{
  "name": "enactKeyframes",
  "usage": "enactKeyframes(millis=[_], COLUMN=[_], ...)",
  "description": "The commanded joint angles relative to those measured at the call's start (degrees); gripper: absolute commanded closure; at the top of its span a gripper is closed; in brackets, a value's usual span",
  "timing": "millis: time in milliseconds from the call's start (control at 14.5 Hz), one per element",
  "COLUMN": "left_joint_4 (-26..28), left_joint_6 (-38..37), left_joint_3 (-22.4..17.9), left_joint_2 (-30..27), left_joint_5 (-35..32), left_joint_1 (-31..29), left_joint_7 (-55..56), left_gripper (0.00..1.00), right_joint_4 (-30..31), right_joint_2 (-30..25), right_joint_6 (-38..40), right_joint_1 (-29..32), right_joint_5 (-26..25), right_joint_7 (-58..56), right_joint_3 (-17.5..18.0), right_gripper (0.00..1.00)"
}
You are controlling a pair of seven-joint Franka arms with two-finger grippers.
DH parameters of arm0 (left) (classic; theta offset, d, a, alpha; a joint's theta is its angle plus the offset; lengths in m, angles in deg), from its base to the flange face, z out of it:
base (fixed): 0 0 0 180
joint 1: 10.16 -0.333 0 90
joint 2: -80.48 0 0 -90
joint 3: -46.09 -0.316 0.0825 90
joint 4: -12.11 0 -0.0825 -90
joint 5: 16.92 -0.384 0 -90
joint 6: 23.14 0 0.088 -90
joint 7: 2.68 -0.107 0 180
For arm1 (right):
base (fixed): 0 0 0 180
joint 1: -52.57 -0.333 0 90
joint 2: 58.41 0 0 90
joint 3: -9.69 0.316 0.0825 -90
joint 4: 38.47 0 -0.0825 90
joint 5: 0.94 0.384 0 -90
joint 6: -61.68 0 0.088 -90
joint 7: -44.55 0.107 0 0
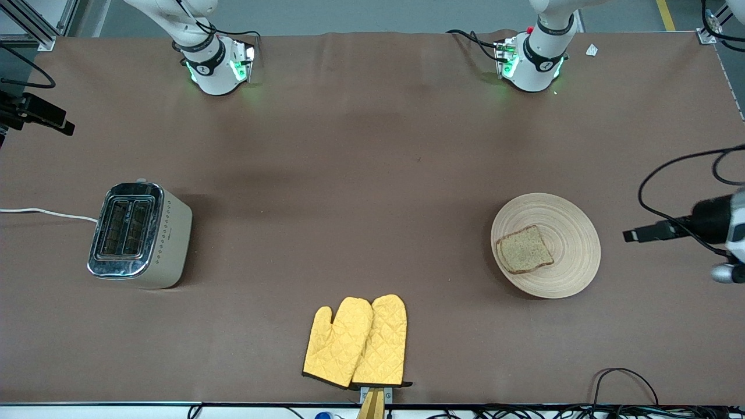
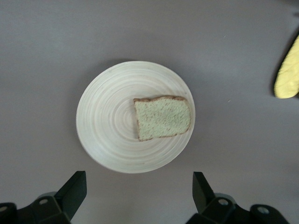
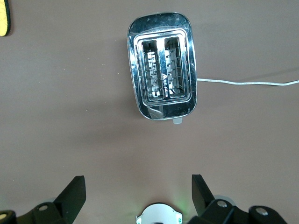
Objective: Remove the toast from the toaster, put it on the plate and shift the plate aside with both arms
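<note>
The toast [image 1: 524,249], a pale slice with a brown crust, lies flat on the round light-wood plate [image 1: 570,233] toward the left arm's end of the table. In the left wrist view the toast [image 2: 162,117] sits off-centre on the plate [image 2: 107,116]. My left gripper [image 2: 139,186] hangs high above the table beside the plate, open and holding nothing. My right gripper [image 3: 138,189] is also open and holding nothing, high over the table near the toaster [image 3: 162,65]. Both arms' bases [image 1: 215,64] [image 1: 532,61] stand at the table's back edge.
The chrome and cream toaster [image 1: 139,233] stands toward the right arm's end, both slots showing no bread, its white cord [image 1: 46,212] running off the table. Two yellow quilted oven mitts [image 1: 358,343] lie near the front edge. Black cables [image 1: 625,378] lie at the front corner.
</note>
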State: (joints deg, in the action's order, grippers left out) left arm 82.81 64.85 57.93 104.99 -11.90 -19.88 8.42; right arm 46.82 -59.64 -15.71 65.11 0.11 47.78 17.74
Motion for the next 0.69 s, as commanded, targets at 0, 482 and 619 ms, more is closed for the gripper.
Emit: enactKeyframes(millis=[0, 482, 619], left_joint_4=[1.89, 11.81, 13.14], left_joint_6=[-2.38, -5.63, -6.16], left_joint_3=[-0.51, -10.0, -10.09], left_joint_2=[-4.82, -20.71, -23.88], left_joint_5=[-7.81, -8.98, -8.98], left_joint_1=[4.34, 12.62, 12.35], left_joint_7=[1.47, -3.34, -6.34], left_gripper=[0.0, 0.0, 0.0], right_joint_4=[-0.11, -0.11, -0.11], right_joint_2=[-0.35, -0.35, -0.35], right_joint_6=[0.57, 0.57, 0.48], right_joint_1=[0.56, 0.47, 0.47], right_joint_5=[0.19, 0.27, 0.27], right_joint_7=[-0.15, -0.33, -0.42], right_joint_3=[1.01, 1.1, 1.1], right_gripper=[0.0, 0.0, 0.0])
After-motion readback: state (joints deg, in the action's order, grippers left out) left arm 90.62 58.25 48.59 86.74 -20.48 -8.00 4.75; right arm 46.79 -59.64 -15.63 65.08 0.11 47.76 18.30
